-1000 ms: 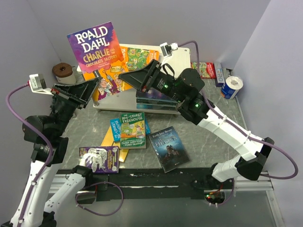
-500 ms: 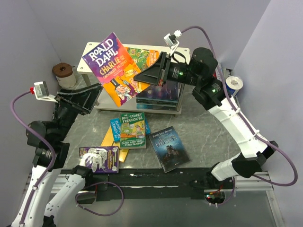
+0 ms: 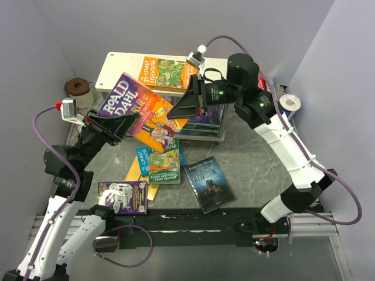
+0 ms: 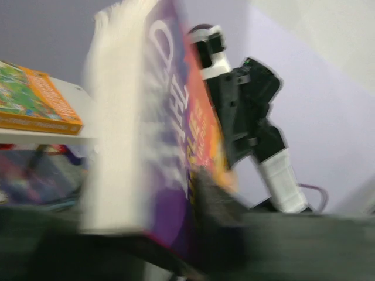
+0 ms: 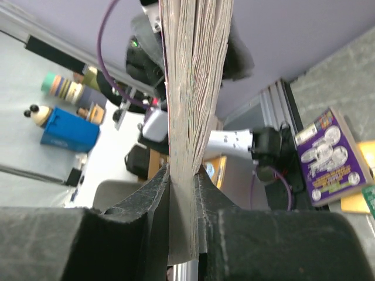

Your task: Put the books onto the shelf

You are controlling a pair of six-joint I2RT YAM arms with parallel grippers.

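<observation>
Roald Dahl book [image 3: 137,111]: aloft, tilted, in front of the shelf [image 3: 120,61], above the surface [image 3: 258,152]. Right tool [image 3: 179,111]: clamped on its page edge. Left tool [image 3: 124,124]: at its lower corner; grip cannot be told. Step: transfer to shelf. Next, likely: left tool closes on the book, right tool lets go and draws away.

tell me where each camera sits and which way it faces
top: above and behind the bases, looking down on the table; left arm and right arm meet at the Dahl book in front of the shelf.
left wrist: faces far-right along the blurred book; left fingers low, right arm beyond.
right wrist: faces near-left; right fingers clamp the book's page edge, left arm beyond.
shared: all three see the Dahl book; top and right wrist also the purple book.
</observation>
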